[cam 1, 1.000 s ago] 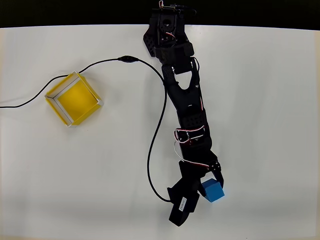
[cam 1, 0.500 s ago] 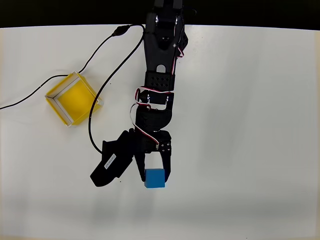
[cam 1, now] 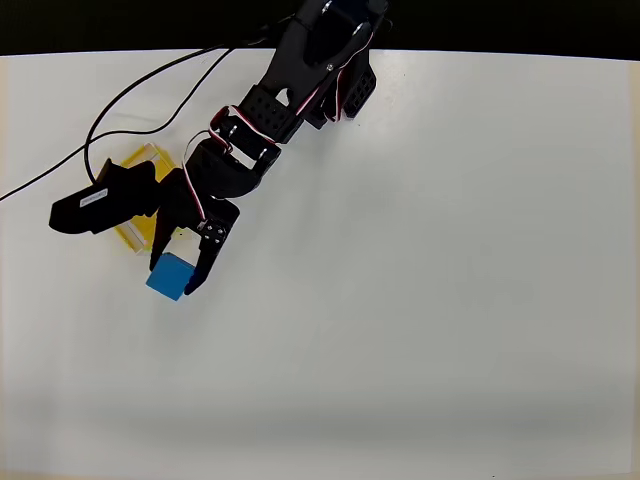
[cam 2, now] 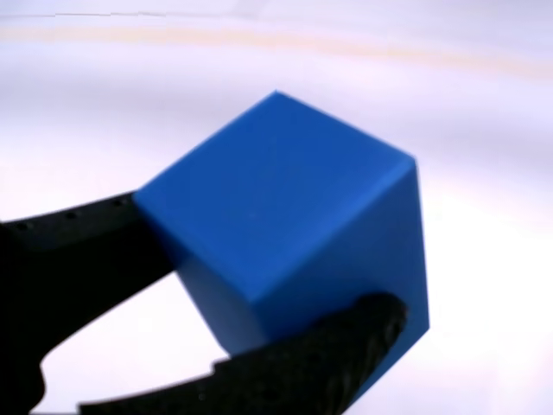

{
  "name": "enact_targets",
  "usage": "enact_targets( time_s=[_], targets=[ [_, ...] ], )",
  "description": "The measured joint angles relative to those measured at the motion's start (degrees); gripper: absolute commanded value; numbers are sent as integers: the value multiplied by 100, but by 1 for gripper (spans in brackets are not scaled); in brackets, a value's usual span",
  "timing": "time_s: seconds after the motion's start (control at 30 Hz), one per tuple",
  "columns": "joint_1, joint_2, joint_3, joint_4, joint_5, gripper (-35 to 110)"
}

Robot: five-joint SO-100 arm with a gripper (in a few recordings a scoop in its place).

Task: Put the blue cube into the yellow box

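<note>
Now | gripper (cam 1: 180, 268) clamped on the blue cube (cam 1: 169, 276), black fingers (cam 2: 328, 354) pressing its opposite sides | cube just past the yellow box (cam 1: 137, 236), near its lower corner in overhead view | box largely covered by the arm | white table (cam 1: 450, 250)

White table (cam 1: 450, 300), black strip behind

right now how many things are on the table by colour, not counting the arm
blue: 1, the blue cube, held in the tool
yellow: 1, the yellow box, mostly hidden under the arm
black: 1, the cable trailing to the left edge
total: 3
</note>
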Motion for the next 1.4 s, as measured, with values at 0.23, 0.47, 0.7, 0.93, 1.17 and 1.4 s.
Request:
enact_targets(
  time_s=[0.23, 0.47, 0.7, 0.93, 1.17, 1.4],
  targets=[
    [940, 97, 378, 79, -9, 18],
    [1389, 88, 835, -246, -88, 18],
    [1521, 26, 1151, -694, -53, 18],
    [1644, -598, 1521, -1310, -35, 18],
    [1644, -1063, 1608, -1881, -79, 18],
    [1740, -1195, 1846, -2145, -114, 19]
  ],
)
